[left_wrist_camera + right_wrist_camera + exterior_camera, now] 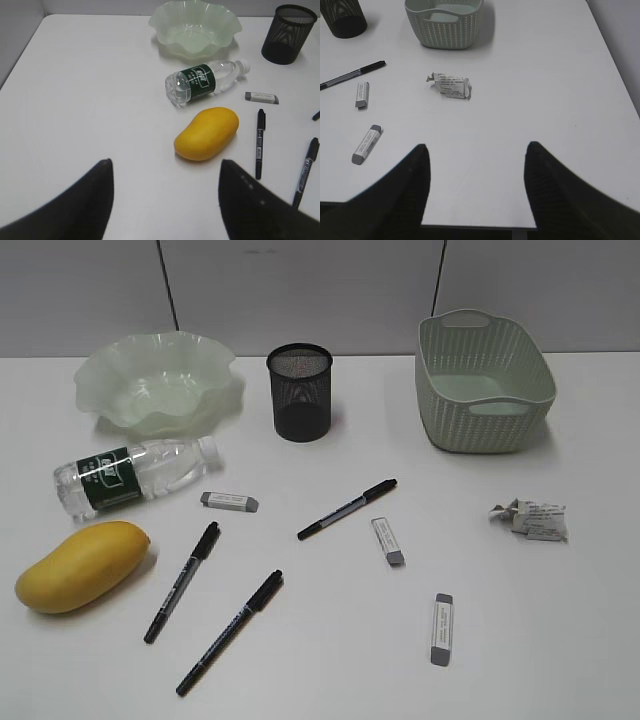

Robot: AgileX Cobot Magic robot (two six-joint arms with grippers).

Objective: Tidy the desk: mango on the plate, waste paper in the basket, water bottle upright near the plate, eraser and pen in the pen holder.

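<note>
On the white desk [560, 640] the yellow mango [82, 565] lies at the front left, with the water bottle [135, 475] on its side behind it. Further back stand the ruffled green plate [160, 380], the black mesh pen holder [300, 392] and the basket [484, 380]. The crumpled waste paper [530, 518] lies at the right. Three pens [182, 581] [229, 632] [347, 509] and three erasers [229, 501] [388, 540] [442, 628] are scattered. My left gripper [165, 165] is open, short of the mango [206, 133]. My right gripper [477, 150] is open over the desk's front edge, the waste paper [450, 85] ahead.
Neither arm shows in the exterior view. A grey wall runs behind the desk. The desk's left edge shows in the left wrist view, its right and front edges in the right wrist view. The basket [444, 22] holds nothing that I can see.
</note>
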